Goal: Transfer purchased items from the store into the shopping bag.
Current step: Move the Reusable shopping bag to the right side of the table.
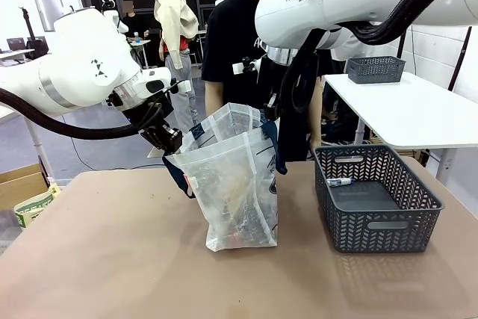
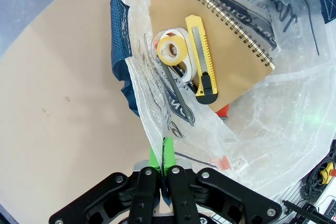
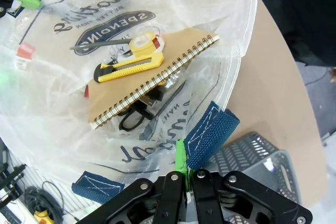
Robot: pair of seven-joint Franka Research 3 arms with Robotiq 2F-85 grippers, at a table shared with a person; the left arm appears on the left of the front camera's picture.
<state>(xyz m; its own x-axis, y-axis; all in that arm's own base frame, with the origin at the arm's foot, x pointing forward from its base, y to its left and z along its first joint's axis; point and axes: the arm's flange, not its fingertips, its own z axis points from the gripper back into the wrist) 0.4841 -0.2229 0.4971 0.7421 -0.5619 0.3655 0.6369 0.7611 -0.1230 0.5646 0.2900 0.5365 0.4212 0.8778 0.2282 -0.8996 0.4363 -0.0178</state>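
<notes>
The bag [image 1: 237,184] stands upright at mid-table, long axis vertical and mouth up. It is stretched open between the left gripper [image 2: 161,156], pinched shut on its left rim, and the right gripper [image 3: 184,158], pinched shut on the right rim beside a handle [image 3: 210,135]. A notebook [image 2: 220,51], knife [image 2: 202,59] and tape [image 2: 172,48] lie inside. To its right, the basket [image 1: 373,231] holds one small tube [image 1: 338,181] lying crosswise near its far wall, so the step looks like holding the bag open for the last item. The next move likely calls for steady grips while the person [image 1: 231,42] beyond drops it in.

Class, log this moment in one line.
left gripper: shut on shopping bag rim | right gripper: shut on opposite rim | inside: notebook, utility knife, tape roll | basket: one small white item
</notes>
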